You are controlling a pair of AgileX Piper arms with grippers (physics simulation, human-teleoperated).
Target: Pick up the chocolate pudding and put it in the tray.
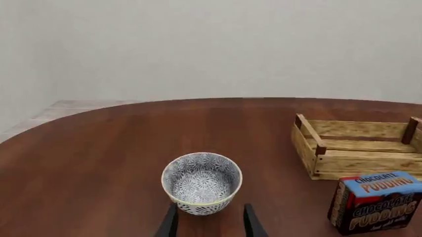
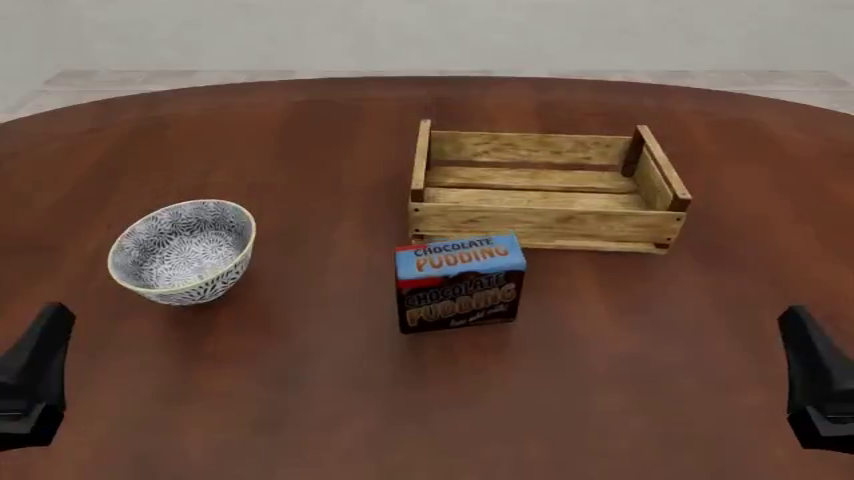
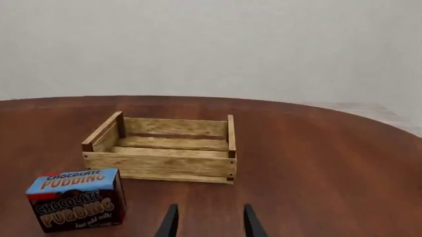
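The round table (image 2: 334, 400) is showing bare wood around the tray (image 2: 547, 222). The chocolate pudding (image 2: 459, 283) is standing just before it. Left gripper (image 1: 210, 224) and right gripper (image 3: 209, 222), both spread, are hanging cropped.

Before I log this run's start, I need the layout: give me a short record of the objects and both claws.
pudding: chocolate pudding upright on table, just in front of tray
tray: tray holds nothing
bowl: bowl left of pudding, apart
left claw: left claw open, pointing at bowl
right claw: right claw open, holding nothing
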